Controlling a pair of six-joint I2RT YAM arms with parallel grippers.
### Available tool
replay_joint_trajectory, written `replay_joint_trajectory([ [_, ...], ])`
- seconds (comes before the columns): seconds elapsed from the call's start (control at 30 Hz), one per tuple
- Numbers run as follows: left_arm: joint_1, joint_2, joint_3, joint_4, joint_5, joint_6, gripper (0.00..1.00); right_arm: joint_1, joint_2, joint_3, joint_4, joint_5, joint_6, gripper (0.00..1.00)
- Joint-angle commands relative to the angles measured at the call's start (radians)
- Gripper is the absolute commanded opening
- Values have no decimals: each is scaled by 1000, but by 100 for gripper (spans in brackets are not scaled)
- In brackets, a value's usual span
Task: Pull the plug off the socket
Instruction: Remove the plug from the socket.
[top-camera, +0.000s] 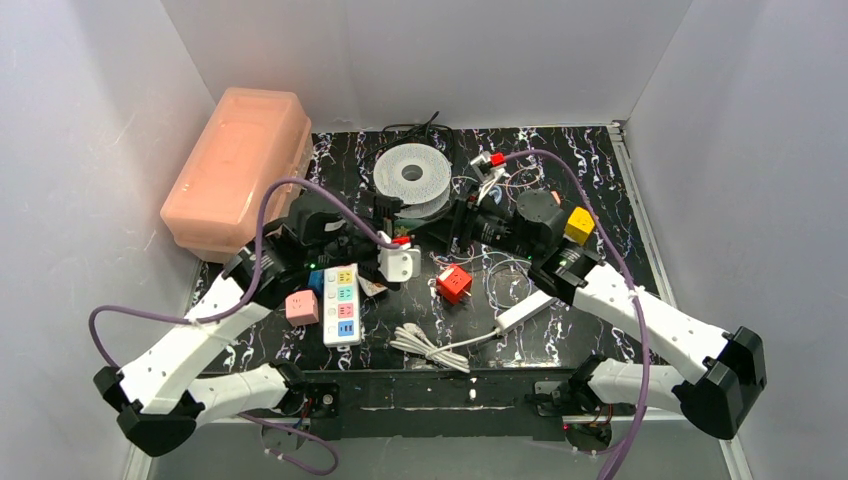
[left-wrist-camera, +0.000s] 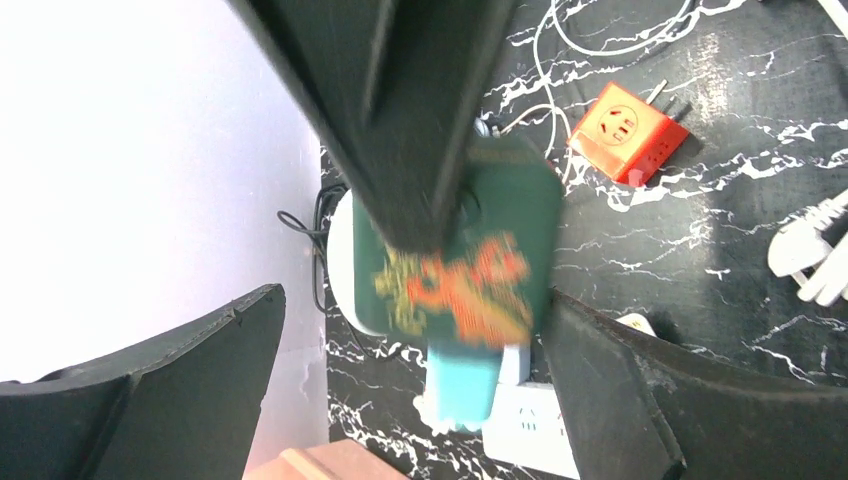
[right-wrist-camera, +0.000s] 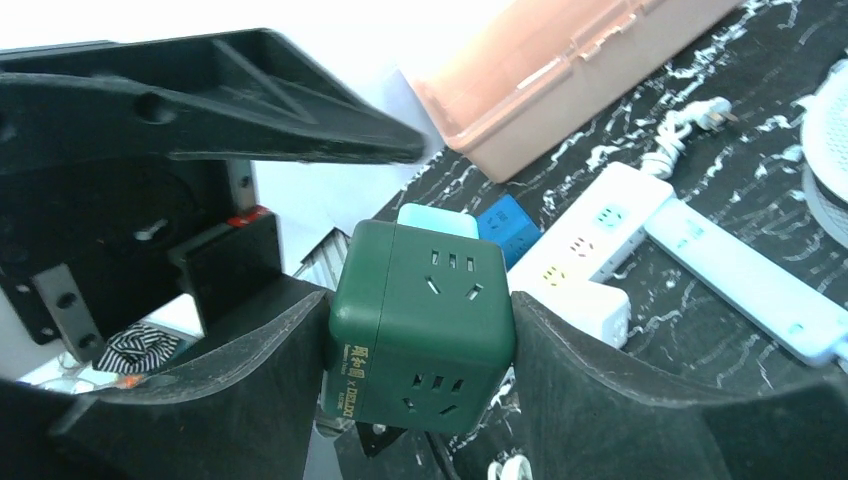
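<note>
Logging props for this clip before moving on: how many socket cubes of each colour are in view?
red cube: 1
pink cube: 1
yellow cube: 1
blue cube: 1
green cube: 1
light blue cube, behind the green one: 1
Total: 6

Cannot read the orange print on the green cube socket (left-wrist-camera: 490, 260) from the left wrist: smeared by motion, upper left corner covered by a dark bar (left-wrist-camera: 400, 110). Cannot tell whether the blurred light-blue plug (left-wrist-camera: 465, 385) just below the socket is seated or free. Sees only a corner of the white power strip (left-wrist-camera: 525, 430) below the socket, cut by the bottom edge. From the right wrist, loses both flanks of the socket behind the right gripper's two fingers and most of the plug (right-wrist-camera: 438, 220) behind the socket's top. Cannot pick out the socket from above, too dark among the arms.
</note>
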Motion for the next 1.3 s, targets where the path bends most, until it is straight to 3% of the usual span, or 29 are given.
replay_joint_trajectory([
  [0.0, 4, -109, -24, -60, 37, -20, 98, -63, -60, 10, -22, -26, -6, 1],
  [0.23, 3, -149, -38, -179, 36, -12, 98, -150, -117, 12, -52, -52, 3, 1],
  [0.5, 19, -45, -54, -38, -106, -102, 98, -164, -142, 5, -40, -112, 36, 1],
  [0.63, 37, 61, 12, -9, -144, -257, 98, -163, -140, 0, -22, -123, 65, 1],
  [0.87, 38, -6, -111, 134, -34, -424, 98, -164, -148, 2, -23, -114, 66, 1],
  [1.0, 36, -24, -155, 218, 11, -448, 98, -163, -130, 12, -10, -115, 73, 1],
  [1.27, 35, -8, -149, 218, 136, -460, 98, -163, -93, 19, 63, -133, 126, 1],
])
